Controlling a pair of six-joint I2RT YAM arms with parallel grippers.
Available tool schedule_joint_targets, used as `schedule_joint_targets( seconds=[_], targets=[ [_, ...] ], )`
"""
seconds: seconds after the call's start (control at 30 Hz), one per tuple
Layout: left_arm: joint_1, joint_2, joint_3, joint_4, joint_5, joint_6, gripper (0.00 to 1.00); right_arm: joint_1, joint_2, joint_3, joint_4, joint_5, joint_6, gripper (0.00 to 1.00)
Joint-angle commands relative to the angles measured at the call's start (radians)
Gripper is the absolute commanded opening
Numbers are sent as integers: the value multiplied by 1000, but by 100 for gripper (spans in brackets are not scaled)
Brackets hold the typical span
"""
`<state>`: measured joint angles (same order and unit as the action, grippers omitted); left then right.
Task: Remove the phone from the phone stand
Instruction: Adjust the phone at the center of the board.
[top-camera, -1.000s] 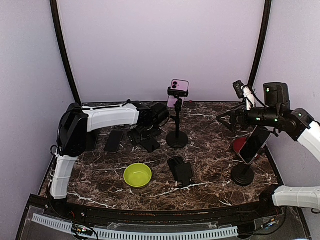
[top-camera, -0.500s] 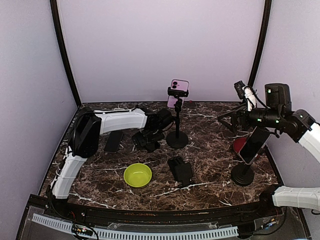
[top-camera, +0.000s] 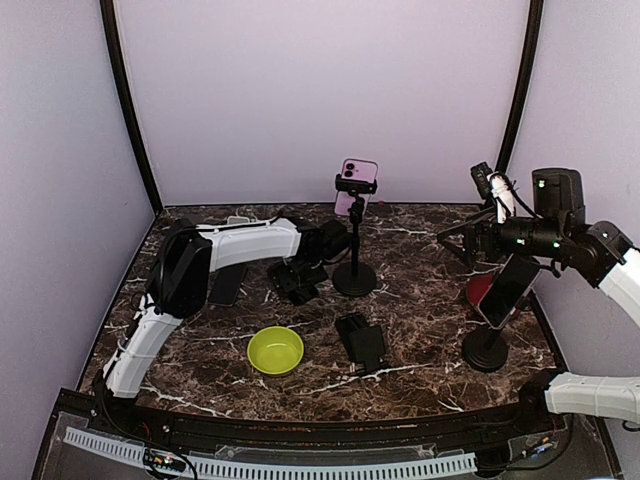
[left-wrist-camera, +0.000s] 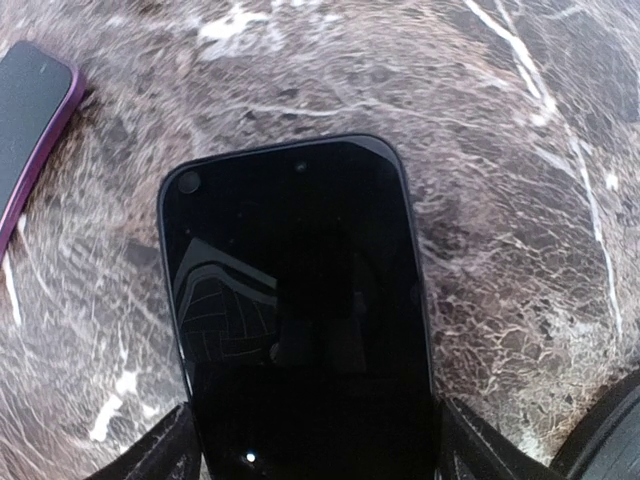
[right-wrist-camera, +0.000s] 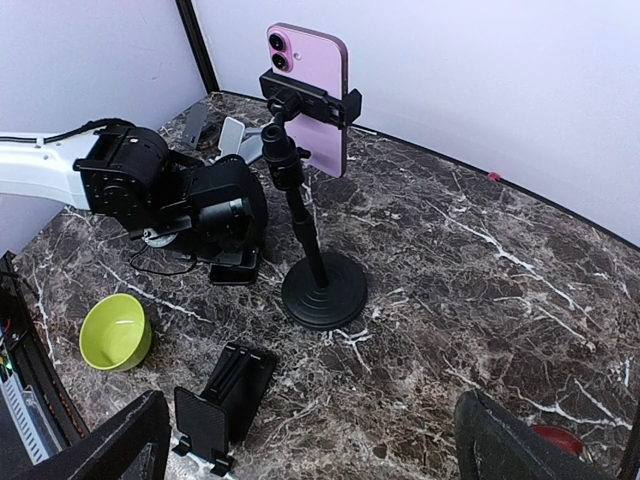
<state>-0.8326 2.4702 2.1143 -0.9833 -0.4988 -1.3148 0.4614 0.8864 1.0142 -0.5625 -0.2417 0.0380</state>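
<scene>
the left pincer (left-wrist-camera: 320, 450) is low over the table (left-wrist-camera: 520, 150). its two fingers (left-wrist-camera: 165, 450) stand either side of a black phone (left-wrist-camera: 300, 320) that lies flat on the marble, screen up. the fingers sit right at the phone's long edges, but the wrist view cuts them off, so we cannot tell whether they press on it or only bracket it. a purple-edged phone (left-wrist-camera: 30, 130) also lies flat on the table, near the black one but apart from it.

the right pincer (right-wrist-camera: 315, 425) hangs high over the right side of the table, its jaws spread wide with nothing between them.

further out, the pink phone (right-wrist-camera: 312, 95) sits upright in the clamp of the phone stand (right-wrist-camera: 322, 290), a black pole on a round base near the back of the table. the phone's camera lenses face the right wrist camera. the left arm's wrist is just beside that base. nearer the front lie a folded black holder (right-wrist-camera: 228, 385) and a lime green bowl (right-wrist-camera: 115, 330), well apart from each other. in the top view we see another phone (top-camera: 508, 288) tilted on a second stand (top-camera: 485, 352) below the right arm, with a red thing (top-camera: 478, 290) partly hidden behind it.
</scene>
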Motion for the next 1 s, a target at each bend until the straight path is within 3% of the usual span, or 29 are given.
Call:
schedule_joint_targets(
  seconds=[0.0, 0.13, 0.63, 0.97],
  targets=[
    [15, -21, -27, -32, 38, 161, 79, -6, -10, -6, 23, 3, -7, 99],
    [16, -88, -150, 55, 79, 284, 73, -6, -7, -4, 23, 0, -7, 99],
    [39, -327, -634, 418, 259, 714, 70, -6, 4, 11, 16, -2, -7, 99],
    [62, -372, -724, 484, 255, 828, 72, -5, 15, 26, 16, -11, -1, 99]
  ],
)
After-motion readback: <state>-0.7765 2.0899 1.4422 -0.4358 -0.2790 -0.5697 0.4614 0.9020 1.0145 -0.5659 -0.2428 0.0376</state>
